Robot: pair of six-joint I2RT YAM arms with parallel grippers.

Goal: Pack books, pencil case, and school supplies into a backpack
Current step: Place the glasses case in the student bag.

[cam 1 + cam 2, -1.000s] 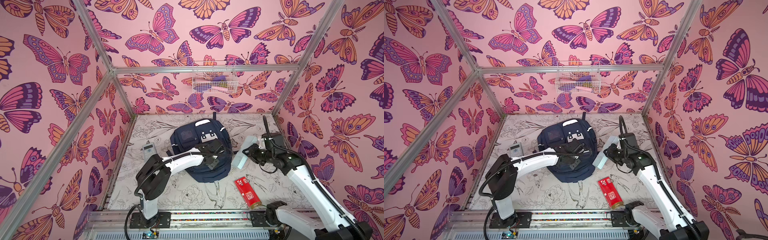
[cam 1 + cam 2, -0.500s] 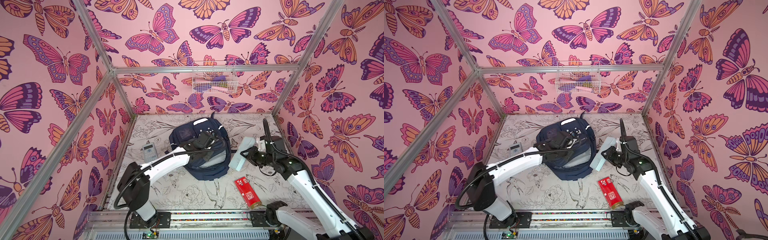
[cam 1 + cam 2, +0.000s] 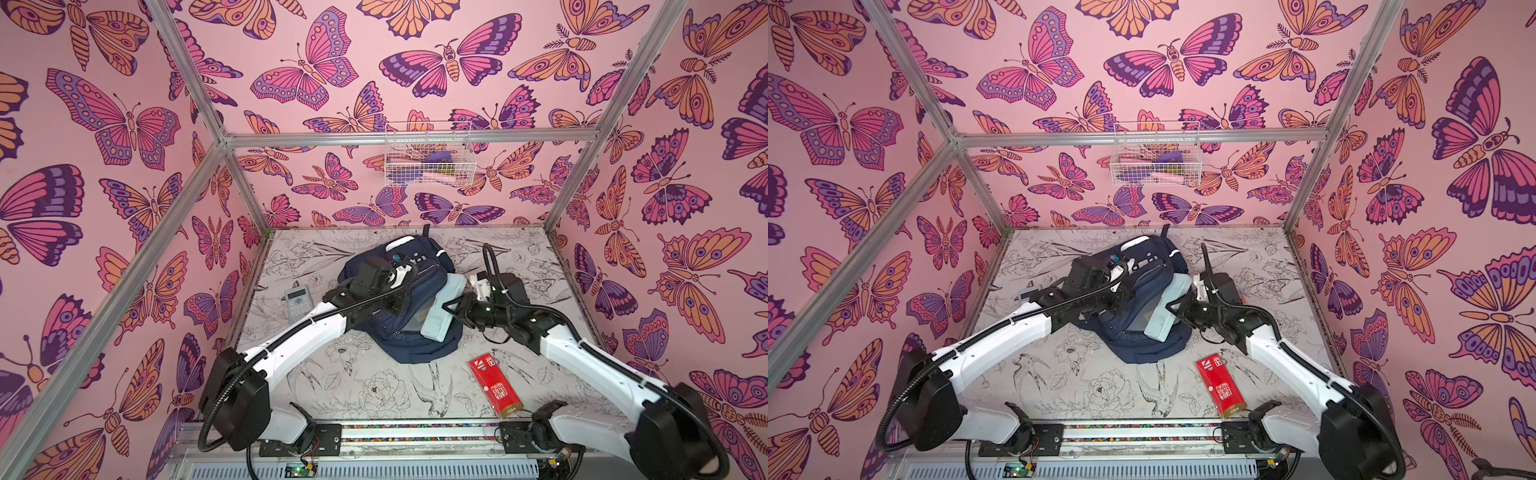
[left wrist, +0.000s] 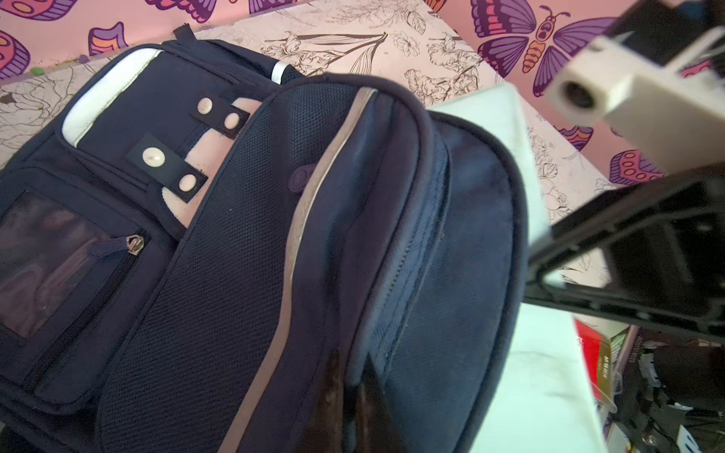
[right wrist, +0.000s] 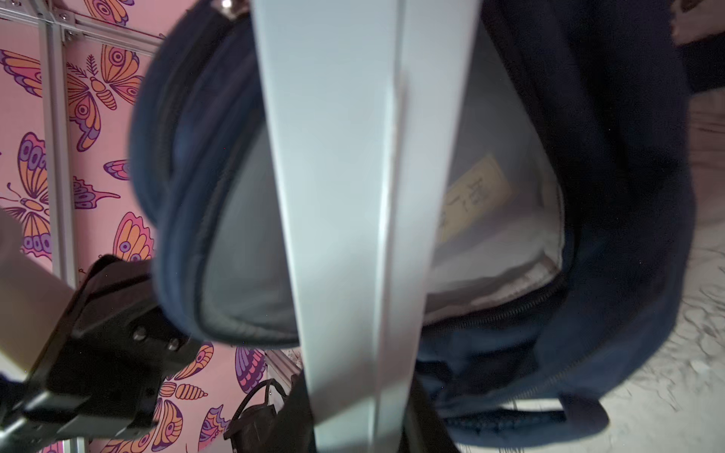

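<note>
And here's the backpack [image 3: 399, 347], lying front-up in the middle of the tabletop [image 3: 353, 386], and both arms are on it! The left fingers [image 4: 331, 396] are pinched tight on the navy rim of the main flap and hold it up off the bag, so the mouth gapes and the grey lining shows in both top views. Over on the bag's right side, the right fingers [image 3: 452, 306] are clamped on the long edge of the pale blue-grey pencil case [image 3: 441, 305], which lies slantwise across that open mouth. From the right wrist view the case [image 5: 345, 196] runs straight over the opening, and deep inside, against the lining, there's the cream-yellow title strip of a book [image 5: 476, 196]. The calculator [image 3: 298, 300] sits flat on the tabletop just left of the bag, untouched. A red packet [image 3: 494, 384] lies near the front edge on the right, clear of everything. A wire basket [image 3: 428, 158] hangs on the back wall.
</note>
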